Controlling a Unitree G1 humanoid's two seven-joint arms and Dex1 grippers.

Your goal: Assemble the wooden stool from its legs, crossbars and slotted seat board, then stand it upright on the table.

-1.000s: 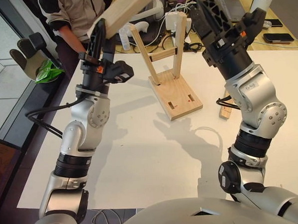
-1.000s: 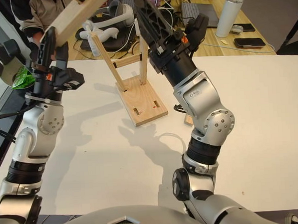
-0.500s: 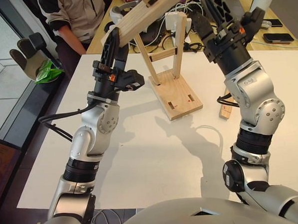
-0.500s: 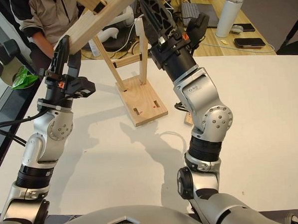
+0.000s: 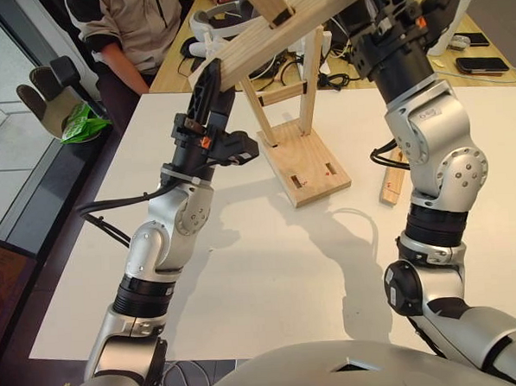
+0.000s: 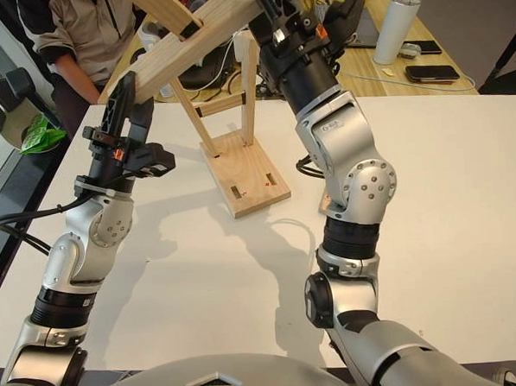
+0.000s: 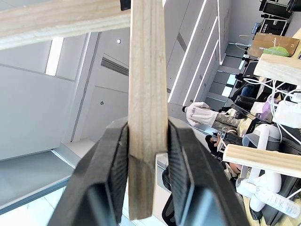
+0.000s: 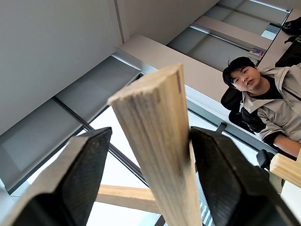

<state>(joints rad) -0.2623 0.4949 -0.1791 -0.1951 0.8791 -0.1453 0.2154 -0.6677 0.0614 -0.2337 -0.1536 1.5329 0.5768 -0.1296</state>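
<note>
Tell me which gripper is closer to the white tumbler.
Right. The right gripper is raised left of the tumbler; the left gripper is much farther left, above the table's left edge.

We face a white table [image 5: 271, 279], a cluttered wooden desk [image 6: 408, 86] beyond, floor [image 5: 2, 189] to the left, ceiling light strips [image 7: 54, 56] overhead.

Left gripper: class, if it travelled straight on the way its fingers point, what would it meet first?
Probably the cross piece joined across the wooden leg that the left gripper is clamping. How far off it lies is unclear.
</note>
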